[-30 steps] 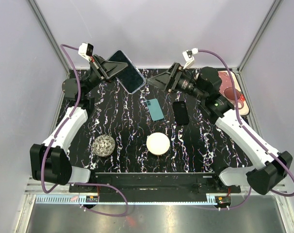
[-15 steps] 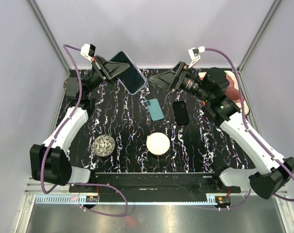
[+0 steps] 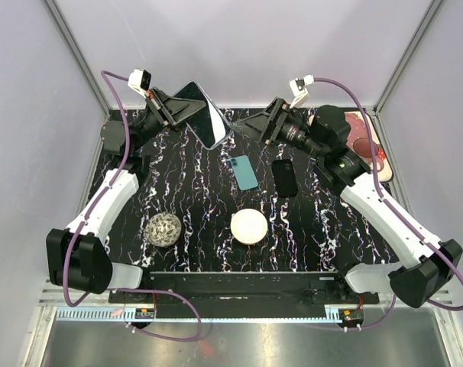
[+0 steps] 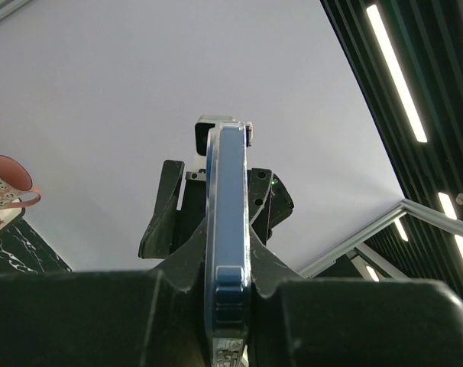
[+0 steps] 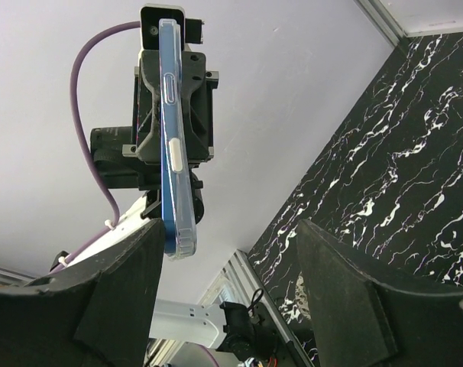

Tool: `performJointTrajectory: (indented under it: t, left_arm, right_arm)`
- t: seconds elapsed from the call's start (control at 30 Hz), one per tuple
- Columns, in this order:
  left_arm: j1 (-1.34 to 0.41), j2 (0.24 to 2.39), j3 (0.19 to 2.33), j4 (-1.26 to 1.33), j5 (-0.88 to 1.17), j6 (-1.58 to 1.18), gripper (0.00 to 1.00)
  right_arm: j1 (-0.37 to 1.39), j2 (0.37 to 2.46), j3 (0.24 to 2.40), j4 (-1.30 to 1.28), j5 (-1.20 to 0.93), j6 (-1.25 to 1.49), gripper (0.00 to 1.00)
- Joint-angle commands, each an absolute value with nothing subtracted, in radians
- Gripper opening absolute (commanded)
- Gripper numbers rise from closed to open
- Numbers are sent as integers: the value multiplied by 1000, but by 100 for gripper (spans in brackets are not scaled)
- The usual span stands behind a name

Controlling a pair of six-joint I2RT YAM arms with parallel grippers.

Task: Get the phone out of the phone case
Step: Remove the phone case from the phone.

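My left gripper (image 3: 178, 112) is shut on a blue phone in a clear case (image 3: 203, 115) and holds it up in the air at the back of the table. In the left wrist view the phone (image 4: 228, 229) stands edge-on between my fingers. My right gripper (image 3: 250, 122) is open and empty, just right of the phone's free end. In the right wrist view the phone and its clear case (image 5: 173, 138) show edge-on, with the lower end next to my left finger (image 5: 113, 298), not between the jaws.
On the black marbled table (image 3: 201, 199) lie a teal phone (image 3: 244, 172), a black phone (image 3: 284, 177), a white round disc (image 3: 249, 226) and a patterned ball (image 3: 164, 228). A pink cup on a tray (image 3: 367, 141) stands at the back right.
My right gripper drew back a little from the phone and has come in close to its free end again. My left gripper has kept its hold, tilting the phone slightly.
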State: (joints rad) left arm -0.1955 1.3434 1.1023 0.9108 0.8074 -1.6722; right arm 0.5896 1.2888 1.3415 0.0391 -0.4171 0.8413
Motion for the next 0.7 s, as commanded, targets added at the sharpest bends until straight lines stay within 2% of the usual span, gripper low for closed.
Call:
performJointTrajectory:
  t: [0.0,0.67]
  left_arm:
    - [-202,1273,1155,979,750,-1700,0]
    - [-202,1293,1158,1089,750,-1789,0]
  right_arm:
    - [601,1307,1315,6,-376,813,74]
    - [603,1370,1259,-28,-359,801,73]
